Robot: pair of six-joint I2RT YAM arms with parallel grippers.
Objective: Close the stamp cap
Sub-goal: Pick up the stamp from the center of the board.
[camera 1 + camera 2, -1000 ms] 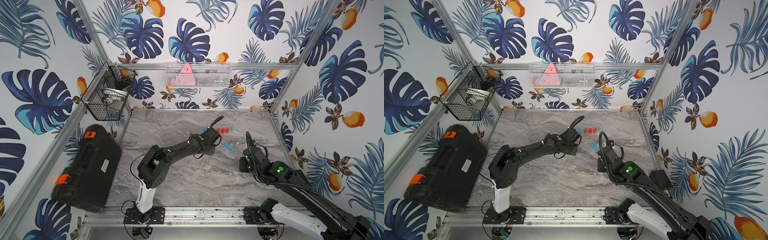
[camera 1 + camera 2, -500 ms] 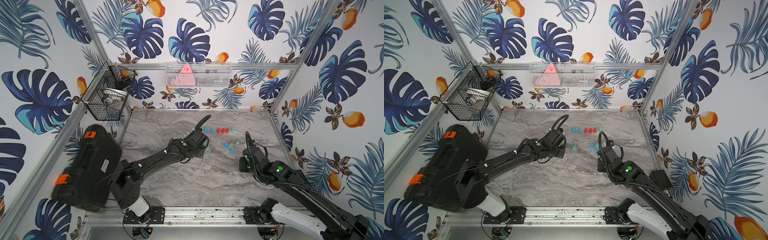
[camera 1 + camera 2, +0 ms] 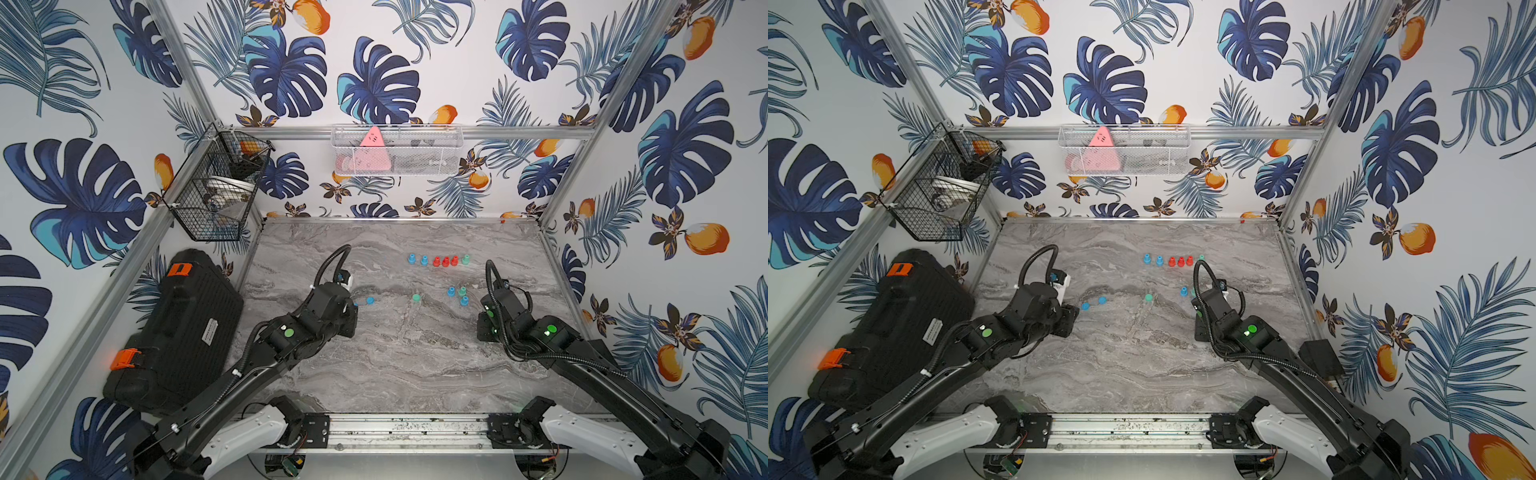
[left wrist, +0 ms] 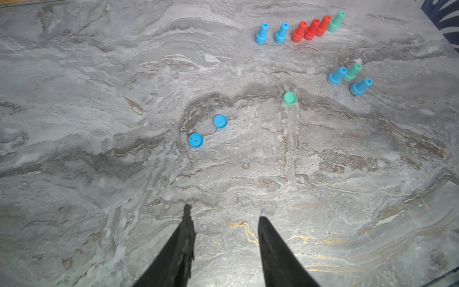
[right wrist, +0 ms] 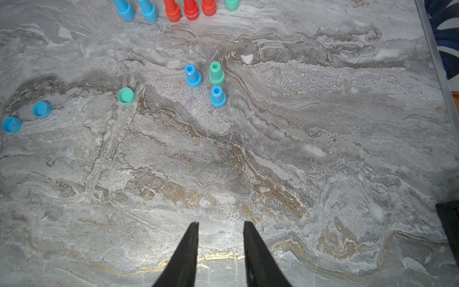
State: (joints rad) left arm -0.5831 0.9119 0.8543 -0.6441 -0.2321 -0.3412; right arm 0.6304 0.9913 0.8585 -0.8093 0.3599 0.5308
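Note:
Three uncapped stamps stand close together: a blue stamp (image 5: 193, 75), a green stamp (image 5: 216, 73) and a second blue stamp (image 5: 218, 96), seen in a top view as a cluster (image 3: 459, 294). A green cap (image 4: 289, 98) lies loose to their left, and two blue caps (image 4: 220, 121) (image 4: 196, 141) lie further left. My left gripper (image 4: 224, 212) is open and empty, hovering short of the blue caps. My right gripper (image 5: 221, 223) is open and empty, well back from the three stamps.
A row of blue, red and green stamps (image 3: 440, 260) stands at the back of the marble table (image 3: 395, 365). A black case (image 3: 174, 332) lies along the left side. Wire baskets (image 3: 220, 191) (image 3: 397, 151) hang on the walls.
My left arm has drawn back to the left and towards the front, away from the stamps, and its jaws have opened a little wider. The right arm has not moved.

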